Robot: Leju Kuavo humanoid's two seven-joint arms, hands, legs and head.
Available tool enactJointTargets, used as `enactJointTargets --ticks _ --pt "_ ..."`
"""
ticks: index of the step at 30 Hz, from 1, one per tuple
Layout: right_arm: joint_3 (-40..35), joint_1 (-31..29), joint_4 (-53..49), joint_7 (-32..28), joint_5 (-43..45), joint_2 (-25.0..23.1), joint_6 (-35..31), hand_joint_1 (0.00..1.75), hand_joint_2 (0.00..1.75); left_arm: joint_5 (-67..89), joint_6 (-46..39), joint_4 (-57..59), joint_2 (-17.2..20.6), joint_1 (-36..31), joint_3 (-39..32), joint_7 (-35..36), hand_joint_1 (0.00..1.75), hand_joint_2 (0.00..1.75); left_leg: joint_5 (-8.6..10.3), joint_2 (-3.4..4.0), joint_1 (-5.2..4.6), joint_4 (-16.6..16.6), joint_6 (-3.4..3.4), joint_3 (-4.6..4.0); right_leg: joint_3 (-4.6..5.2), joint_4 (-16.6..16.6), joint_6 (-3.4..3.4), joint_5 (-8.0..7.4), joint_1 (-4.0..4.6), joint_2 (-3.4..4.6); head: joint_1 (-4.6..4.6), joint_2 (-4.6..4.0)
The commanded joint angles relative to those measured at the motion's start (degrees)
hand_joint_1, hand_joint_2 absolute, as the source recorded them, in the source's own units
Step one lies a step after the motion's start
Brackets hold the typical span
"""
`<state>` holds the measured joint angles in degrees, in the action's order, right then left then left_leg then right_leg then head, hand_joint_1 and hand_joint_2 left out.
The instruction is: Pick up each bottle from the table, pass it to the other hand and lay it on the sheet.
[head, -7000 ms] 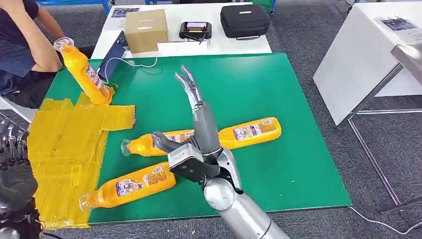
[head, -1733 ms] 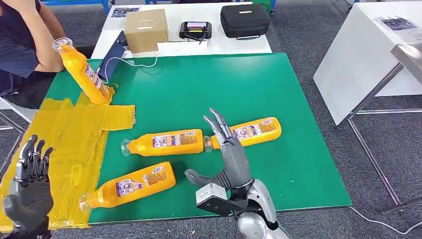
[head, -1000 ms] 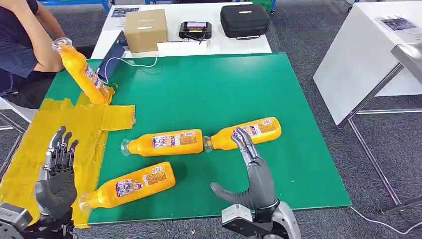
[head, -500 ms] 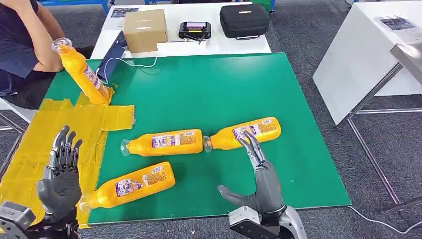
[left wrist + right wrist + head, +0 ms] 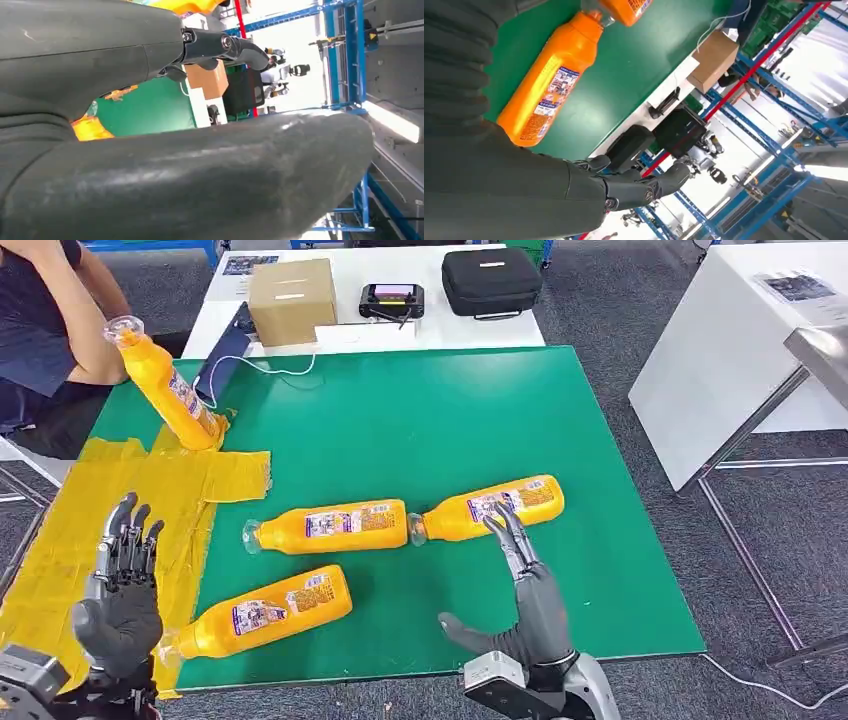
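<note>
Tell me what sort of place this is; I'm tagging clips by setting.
Probably a robotics lab or test hall in an industrial building. A green work mat with a taped yellow sheet forms a staged test bench, blue steel racking stands behind, and a black equipment case sits on the white table.

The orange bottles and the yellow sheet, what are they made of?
The bottles look like smooth, glossy plastic: clear at the neck, with printed paper-like labels. The sheet looks like strips of yellow tape stuck together, since seams and wrinkles show; I can't be sure.
</note>
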<state>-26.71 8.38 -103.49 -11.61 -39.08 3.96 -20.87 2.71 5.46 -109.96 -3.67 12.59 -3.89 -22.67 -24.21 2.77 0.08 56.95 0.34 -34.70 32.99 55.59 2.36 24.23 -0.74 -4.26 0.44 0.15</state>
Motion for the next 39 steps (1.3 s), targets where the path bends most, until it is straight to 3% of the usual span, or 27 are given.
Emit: enactJointTargets --ticks 1,5,6,7,8,9,11,12,16,18,22,27,32,37,39 --pt "-5.32 -8.40 6.80 0.01 -0.48 -2.66 1.28 0.00 1.75 -2.01 1.20 4.36 1.82 1.97 -6.32 -2.17 0.00 0.00 -0.03 0.09 0.02 -0.08 -0.04 0.16 -0.09 -0.06 -0.07 -0.03 -0.01 0.39 0.00 0.00" --pt "-7.83 -15.71 13.81 3.72 -5.99 -7.05 -5.43 0.00 1.75 -0.66 9.28 2.76 -1.26 4.17 -18.87 -3.17 0.00 0.00 -0.16 0.66 0.08 -0.14 -0.11 0.38 -0.25 -0.04 -0.18 -0.09 0.03 1.23 0.00 0.00" --pt "-7.78 -16.19 13.97 3.76 -5.89 -6.71 -5.67 0.00 1.75 -0.10 10.83 2.71 -2.13 4.04 -20.47 -3.51 0.00 0.00 -0.08 0.56 0.08 -0.11 -0.08 0.21 -0.09 -0.04 -0.12 -0.11 0.07 0.87 -0.02 0.00" --pt "-2.51 -13.20 8.75 18.65 -7.38 2.62 -0.53 0.00 1.75 1.64 15.68 2.27 -3.00 3.54 -20.07 -6.18 0.00 0.00 -0.17 0.64 0.11 -0.12 -0.13 0.45 -0.29 -0.02 -0.20 -0.05 0.06 1.27 -0.02 0.00" --pt "3.82 -10.03 5.36 16.79 1.12 11.04 2.38 0.00 1.75 3.27 15.45 1.93 -3.94 2.93 -18.63 -5.94 0.00 0.00 -0.06 0.36 0.09 -0.09 -0.09 0.28 -0.18 -0.03 -0.12 -0.04 0.06 0.75 -0.02 0.00" --pt "12.89 -6.87 5.46 9.43 7.29 14.93 6.24 0.00 1.75 4.27 13.86 2.08 -4.16 2.44 -16.61 -5.45 0.00 0.00 -0.02 -0.21 0.13 -0.08 -0.02 0.35 -0.45 -0.16 -0.07 0.05 0.09 0.36 -0.04 0.00" --pt "21.61 -5.88 7.17 6.98 5.80 15.32 14.60 0.00 1.75 3.48 11.46 3.15 -2.49 1.55 -13.00 -5.24 0.00 0.00 0.06 -0.49 0.11 -0.06 0.03 0.27 -0.16 -0.16 -0.01 0.12 0.06 -0.19 -0.15 0.00" --pt "23.42 -6.47 7.90 6.66 3.93 14.47 17.25 0.00 1.75 3.27 10.41 3.72 -1.20 0.91 -11.06 -5.14 0.00 0.00 0.02 -1.02 0.13 0.01 0.11 0.43 -0.13 -0.22 0.04 0.25 0.02 -0.54 -0.20 0.00" --pt "21.71 -8.09 8.13 8.39 0.29 12.90 17.32 0.00 1.75 3.14 9.44 4.05 -0.22 -0.08 -9.44 -4.73 0.00 0.00 0.04 -0.74 -0.14 -0.08 0.25 -0.06 -0.19 -0.28 0.25 0.07 -0.18 -0.37 0.13 0.00" --pt "20.25 -10.32 9.52 9.83 -0.44 13.58 17.08 0.00 1.75 3.23 8.93 4.57 1.25 -1.85 -7.09 -3.67 0.00 0.00 -0.06 -0.67 -0.29 -0.05 0.27 0.14 -0.46 -0.25 0.30 -0.03 -0.29 -0.15 0.02 0.00" --pt "20.77 -14.85 13.85 11.16 2.21 17.78 18.42 0.00 1.75 3.05 7.86 7.15 2.87 -7.87 -1.24 -0.83 0.00 0.00 0.07 -0.75 -0.31 0.02 0.31 0.01 -0.33 -0.22 0.35 -0.05 -0.32 -0.41 0.04 0.00" --pt "22.67 -17.47 18.27 10.89 5.39 24.92 25.30 0.00 1.75 1.58 4.03 10.15 4.83 -13.18 5.83 2.82 0.00 0.00 0.15 -0.80 -0.35 0.02 0.43 -0.02 -0.32 -0.22 0.40 -0.07 -0.36 -0.49 0.04 0.00" --pt "19.07 -25.15 25.88 11.05 3.00 26.75 26.68 0.00 1.75 -0.22 3.70 11.45 6.35 -14.89 6.53 3.03 0.00 0.00 0.08 -0.51 -0.36 0.04 0.46 0.15 -0.47 -0.24 0.44 -0.18 -0.39 0.06 0.02 0.00" --pt "18.26 -25.42 26.08 11.12 2.49 26.75 26.62 0.00 1.75 -0.33 3.85 11.35 6.44 -14.74 6.58 3.04 0.00 0.00 0.08 -0.54 -0.34 0.01 0.40 0.23 -0.53 -0.27 0.39 -0.13 -0.37 0.04 0.02 0.00" --pt "16.06 -28.46 29.10 11.01 1.64 26.52 27.10 0.00 1.75 -0.51 4.18 11.87 6.67 -15.16 6.86 3.10 0.00 0.00 0.14 -0.47 -0.43 0.00 0.48 0.03 -0.31 -0.23 0.50 -0.17 -0.42 -0.22 0.00 0.00"
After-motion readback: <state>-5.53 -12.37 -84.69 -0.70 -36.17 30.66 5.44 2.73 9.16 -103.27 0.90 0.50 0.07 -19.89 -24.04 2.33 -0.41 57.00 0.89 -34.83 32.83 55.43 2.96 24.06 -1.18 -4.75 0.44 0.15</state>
